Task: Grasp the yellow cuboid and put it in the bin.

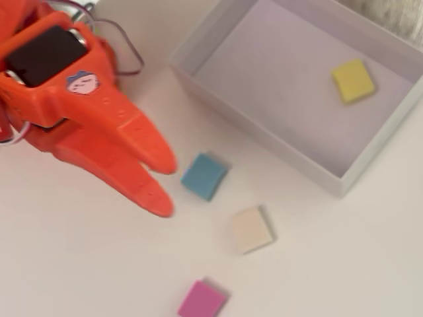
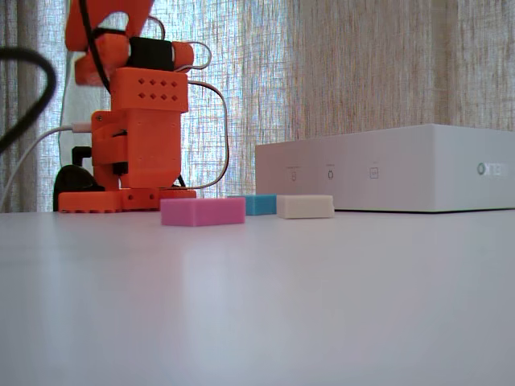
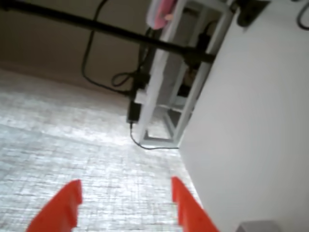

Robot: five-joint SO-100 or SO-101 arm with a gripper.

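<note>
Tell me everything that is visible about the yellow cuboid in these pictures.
The yellow cuboid is a small, flat, square block with soft edges; it looks like foam. It shows only in the overhead view, where it lies flat on the pale floor of the bin, toward the right of it, turned a little against the walls and touching none of them. Nothing rests on it. The hand is outside the bin, far from it. In the fixed view the bin's wall hides the block.
</note>
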